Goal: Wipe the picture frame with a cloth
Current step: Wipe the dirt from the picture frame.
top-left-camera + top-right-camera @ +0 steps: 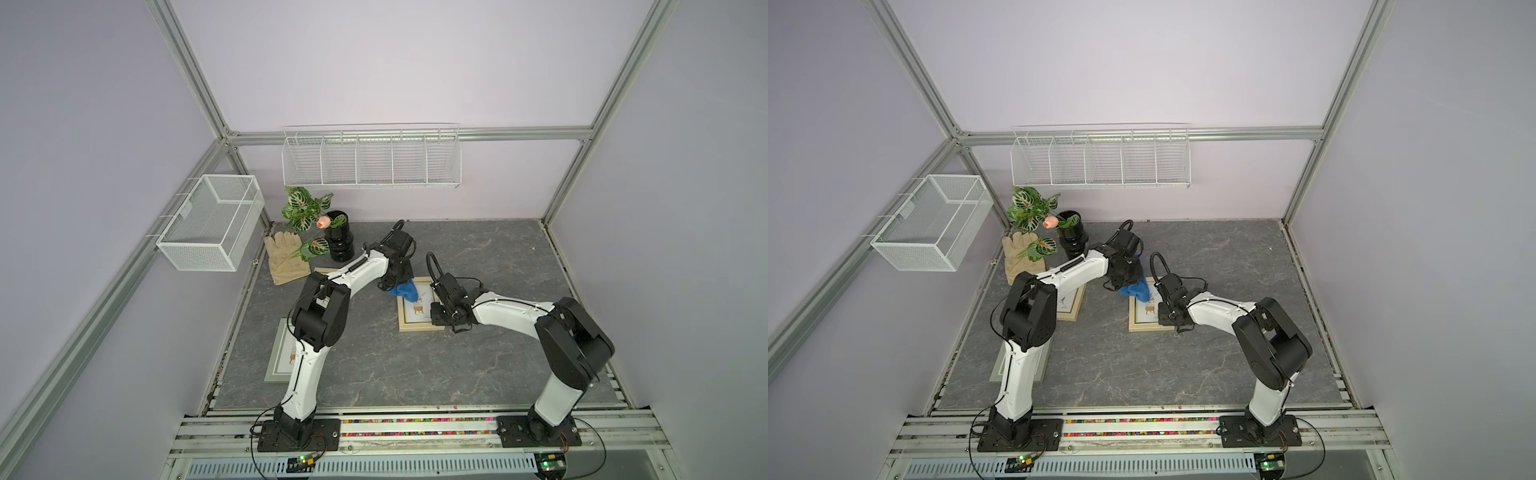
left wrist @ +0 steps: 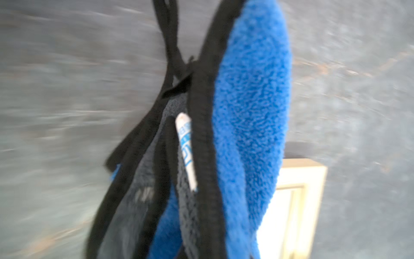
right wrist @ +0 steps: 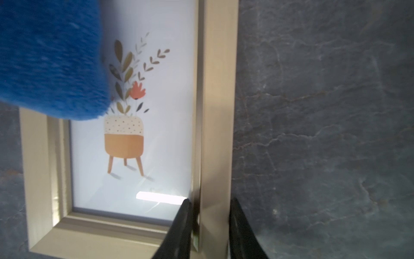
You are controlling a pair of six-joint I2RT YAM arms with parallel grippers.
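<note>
In both top views, near the centre, the left gripper (image 1: 394,286) (image 1: 1121,286) is pinched shut on the cloth (image 1: 405,291) (image 1: 1138,290). The cloth hangs below it over the upper left corner of the frame (image 1: 419,328) (image 1: 1148,326).

In the left wrist view the blurred cloth (image 2: 251,112) fills the middle, with a frame corner (image 2: 313,179) behind it. The jaws are out of sight.

In the right wrist view the right gripper (image 3: 210,203) clamps a frame (image 3: 219,112) rail, one finger on each side. The cloth (image 3: 51,60) covers the far opposite corner.

White links (image 1: 365,272), black joints (image 1: 322,311)
</note>
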